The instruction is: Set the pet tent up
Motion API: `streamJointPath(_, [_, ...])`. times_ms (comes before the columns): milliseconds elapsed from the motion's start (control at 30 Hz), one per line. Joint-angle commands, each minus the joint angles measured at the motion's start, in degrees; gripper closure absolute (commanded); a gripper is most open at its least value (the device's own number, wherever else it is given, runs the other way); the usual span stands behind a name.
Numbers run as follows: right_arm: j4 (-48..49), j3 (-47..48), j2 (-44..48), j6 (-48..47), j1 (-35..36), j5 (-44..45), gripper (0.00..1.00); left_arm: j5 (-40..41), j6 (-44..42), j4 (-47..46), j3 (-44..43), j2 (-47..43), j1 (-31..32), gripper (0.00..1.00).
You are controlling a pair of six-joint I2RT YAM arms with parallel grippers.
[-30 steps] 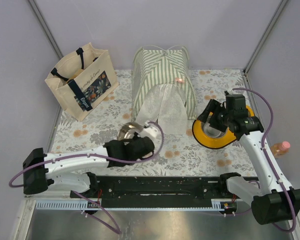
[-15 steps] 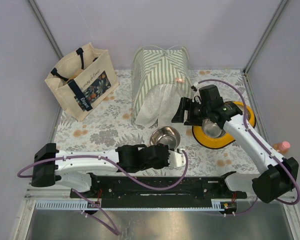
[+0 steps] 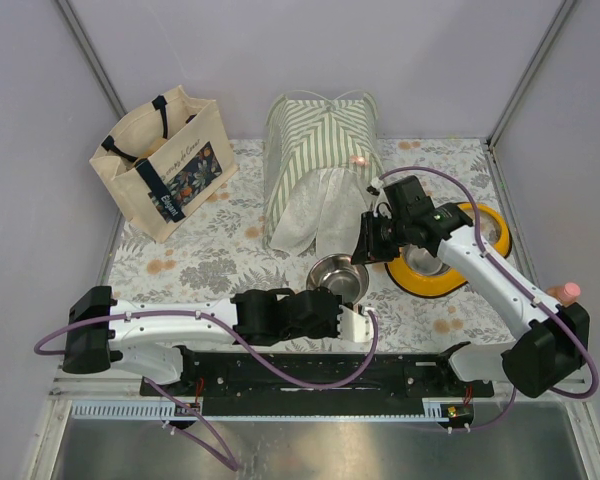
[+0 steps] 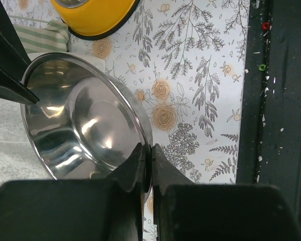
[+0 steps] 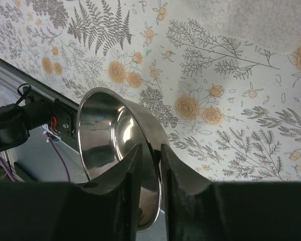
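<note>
On the floral table (image 3: 200, 262), from above: the pet tent (image 3: 322, 150) stands upright at the back centre, striped roof up, white flaps hanging down its front
Left of it: beige tote bag (image 3: 165, 160), upright, well apart from the pet tent
In front of the flaps: steel bowl (image 3: 338, 275), just beside the yellow bowl (image 3: 450, 262) on its right
Arms: left gripper (image 3: 346, 297) meets the steel bowl's near rim, right gripper (image 3: 364, 254) its far right rim
Left wrist view: left gripper (image 4: 146, 150) clenched on the steel bowl's rim, one finger inside, one outside; a strip of striped tent fabric shows at top left, beside the yellow bowl
Right wrist view: right gripper (image 5: 150, 150) closing on the steel bowl's rim, the wall between its two fingers, floral table behind
</note>
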State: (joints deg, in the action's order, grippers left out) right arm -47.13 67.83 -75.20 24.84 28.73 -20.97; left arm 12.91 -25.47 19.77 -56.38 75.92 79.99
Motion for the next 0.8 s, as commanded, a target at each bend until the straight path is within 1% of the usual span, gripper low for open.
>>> streamJointPath(0, [-2.70, 0.19, -1.26, -3.30, 1.24, -4.07, 0.78, 0.45, 0.16, -2.54, -2.95, 0.37, 0.26, 1.00])
streamJointPath(100, [-3.31, 0.37, -1.70, -3.83, 1.41, -3.38, 0.93, 0.45, 0.78, -2.63, -3.03, 0.28, 0.26, 1.00])
streamJointPath(167, [-3.93, 0.81, -1.79, -3.92, 1.42, -2.41, 1.00, -0.07, 1.13, -2.72, -2.86, 0.11, 0.17, 0.98])
streamJointPath(267, [-4.63, 1.25, -2.06, -4.01, 1.42, -0.48, 1.00, -0.42, 1.48, -2.89, -2.60, -0.33, 0.17, 0.95])
streamJointPath(333, [-4.63, 1.42, -1.80, -3.66, 1.50, 0.49, 1.00, -0.43, 1.92, -2.98, -2.51, -0.51, 0.17, 0.89])
streamJointPath(367, [-4.72, 1.42, -1.62, -3.48, 1.50, 1.19, 1.00, -0.43, 2.01, -2.98, -2.42, -0.68, 0.17, 0.82])
streamJointPath(433, [-4.37, 1.34, -1.09, -2.70, 1.50, 3.64, 1.00, 0.19, 2.36, -3.68, -2.16, -1.03, 0.17, 0.61])
streamJointPath(467, [-4.28, 1.25, -0.48, -2.08, 1.42, 5.05, 1.00, 0.71, 2.71, -4.12, -1.89, -1.21, 0.08, 0.48])
streamJointPath(533, [-4.19, 1.16, 0.66, -0.77, 1.50, 9.52, 1.00, 2.47, 3.41, -5.52, -0.93, -1.47, 0.00, 0.17])
streamJointPath(567, [-4.19, 1.25, 1.19, 0.20, 1.42, 14.24, 1.00, 3.17, 3.76, -6.05, -0.49, -1.82, -0.09, 0.06])
streamJointPath(600, [-4.98, 1.34, 1.89, 0.82, 1.50, 18.03, 1.00, 3.61, 4.20, -6.41, -0.14, -2.26, -0.18, 0.02])
streamJointPath(633, [-5.68, 1.86, 2.42, 1.43, 1.50, 20.68, 1.00, 4.05, 4.81, -6.67, 0.39, -2.70, -0.44, 0.01])
streamJointPath(767, [-10.25, 4.67, 3.65, 3.98, 0.63, 37.81, 1.00, 5.64, 7.71, -8.69, 3.20, -5.86, -1.41, 0.01])
